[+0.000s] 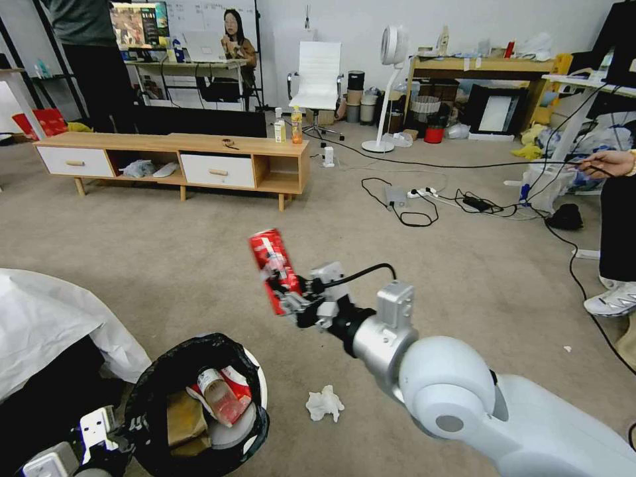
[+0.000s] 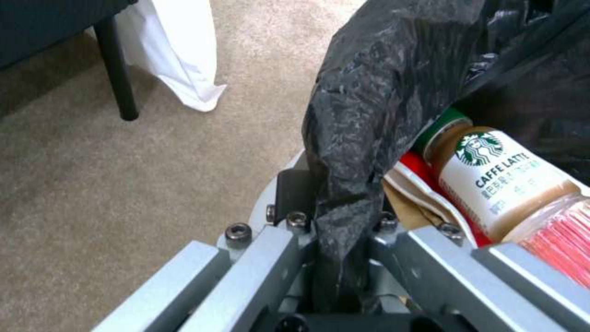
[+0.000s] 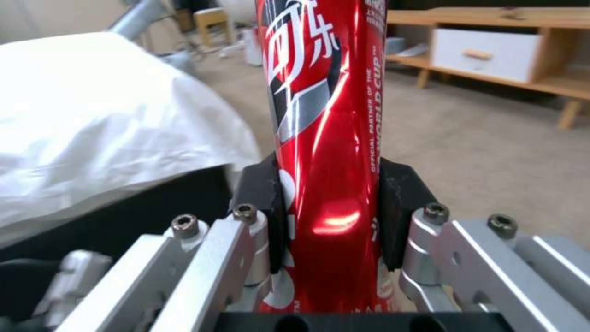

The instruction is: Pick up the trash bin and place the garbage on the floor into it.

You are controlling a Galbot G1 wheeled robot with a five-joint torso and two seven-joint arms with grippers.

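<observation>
The trash bin [image 1: 147,391], white with a black bag over its rim, hangs low at my left, above the floor [image 1: 165,265]. My left gripper [image 1: 122,440] is shut on its bagged rim [image 2: 335,216]. Inside lie a green-capped bottle [image 2: 492,180], a red-white wrapper [image 2: 424,184] and brown paper [image 1: 182,417]. My right gripper [image 1: 291,299] is shut on a red soda can [image 1: 270,265], held tilted in the air up and to the right of the bin. The can [image 3: 326,138] stands between the black pads [image 3: 264,193]. A crumpled white tissue [image 1: 324,403] lies on the carpet right of the bin.
A white sheet over dark furniture [image 1: 46,318] is close on the left. A low wooden cabinet [image 1: 179,159] stands further back, with cables and a power strip [image 1: 424,195] to the right. A person's shoe [image 1: 613,299] is at the right edge.
</observation>
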